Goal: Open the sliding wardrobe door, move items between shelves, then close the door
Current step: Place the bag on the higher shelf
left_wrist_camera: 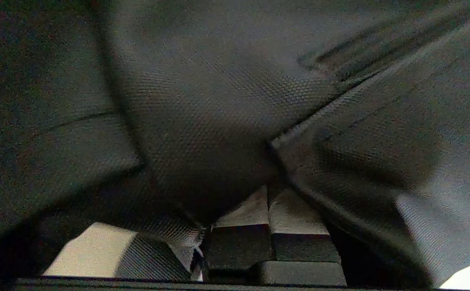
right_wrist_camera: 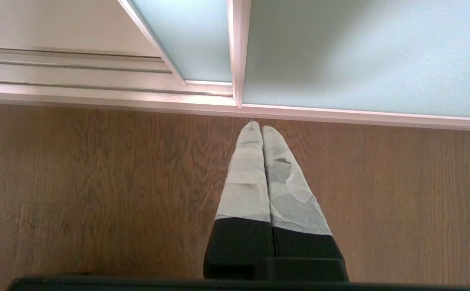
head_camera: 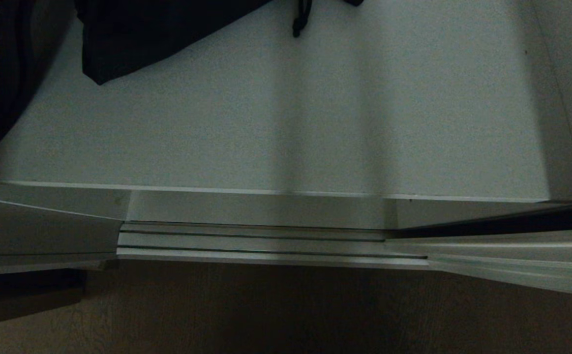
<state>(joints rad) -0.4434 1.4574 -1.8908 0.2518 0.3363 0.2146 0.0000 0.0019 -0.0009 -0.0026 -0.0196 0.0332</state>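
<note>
while the right claw hangs closed and empty over the wooden floor by the sliding wardrobe door, the left claw, pinched shut on black bag fabric, holds it above the shelf.

LEFT: your left gripper has its fingers pressed together, pinching a fold of black woven fabric, out of the head view | RIGHT: your right gripper hangs parked, pointing down, its taped fingers closed flush, holding nothing.
</note>
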